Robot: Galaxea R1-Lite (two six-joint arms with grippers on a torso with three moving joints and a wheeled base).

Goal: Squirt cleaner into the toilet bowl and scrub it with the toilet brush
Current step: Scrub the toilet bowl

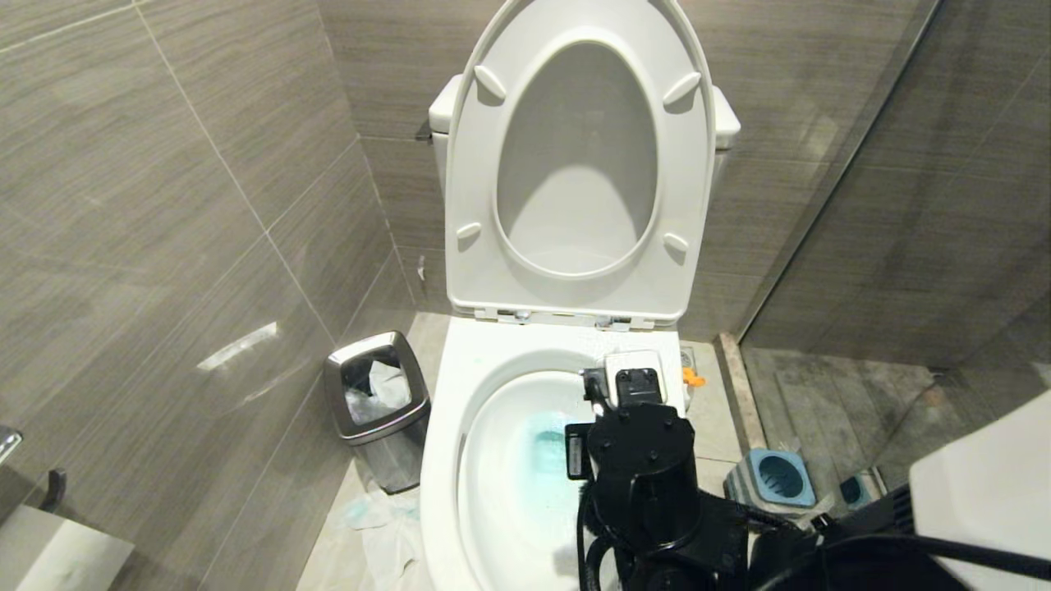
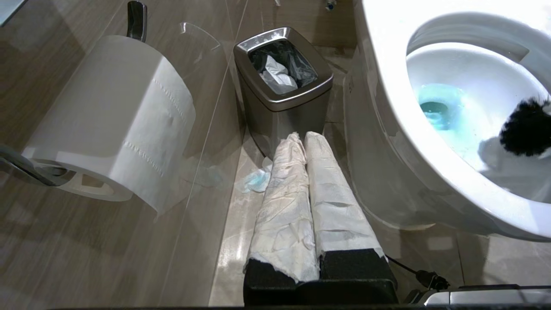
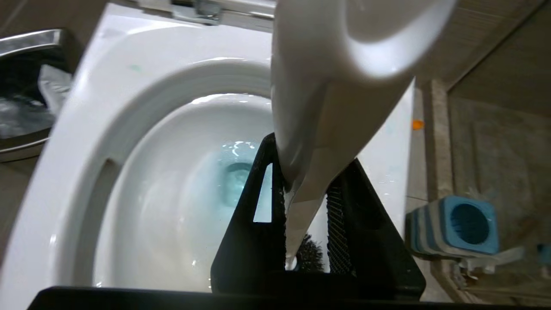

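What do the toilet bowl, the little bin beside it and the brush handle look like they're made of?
Toilet bowl: glazed ceramic by its look, glossy white with bright highlights. Bin: brushed steel, a dull grey sheen with soft reflections, and a dark liner inside. Toilet brush handle: probably smooth white plastic, evenly matte-glossy; the right gripper holds it.
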